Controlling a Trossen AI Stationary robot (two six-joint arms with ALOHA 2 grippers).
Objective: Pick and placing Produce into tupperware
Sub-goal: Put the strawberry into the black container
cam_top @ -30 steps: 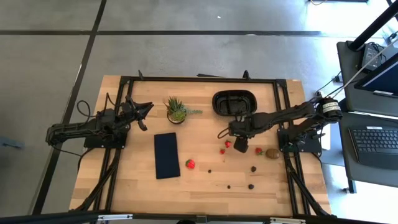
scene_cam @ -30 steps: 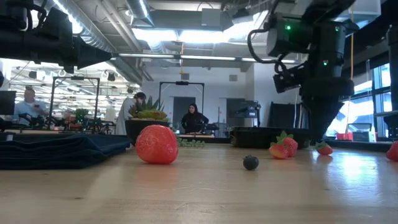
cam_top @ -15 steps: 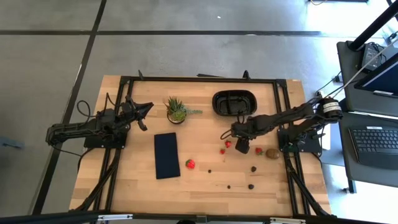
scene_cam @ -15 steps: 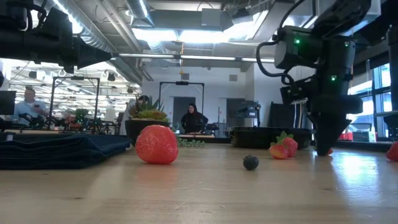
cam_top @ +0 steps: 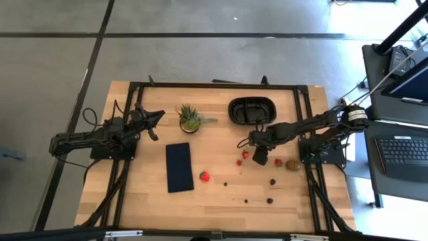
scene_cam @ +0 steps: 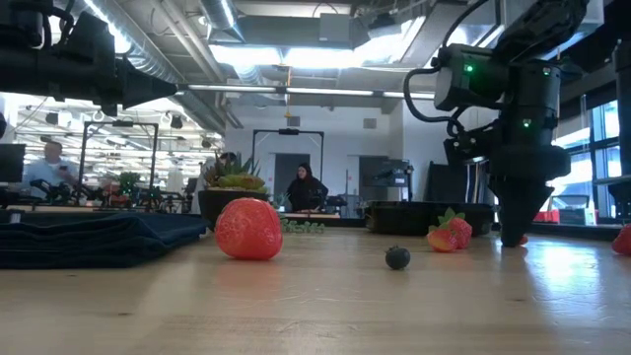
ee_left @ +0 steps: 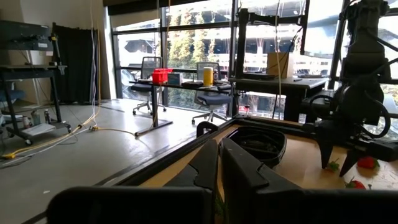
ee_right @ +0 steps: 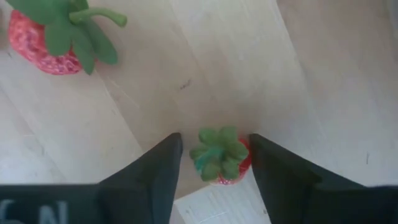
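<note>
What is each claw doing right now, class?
Left claw: shut, empty, parked near the plant.
Right claw: open around a small strawberry, closing, not yet gripping.

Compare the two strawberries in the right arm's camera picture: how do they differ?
The small strawberry sits between the right gripper's fingers, leaves facing the camera. The bigger strawberry lies apart, outside the fingers, on its side with a curling stem. Both are red with green leaves, resting on the wooden table.
</note>
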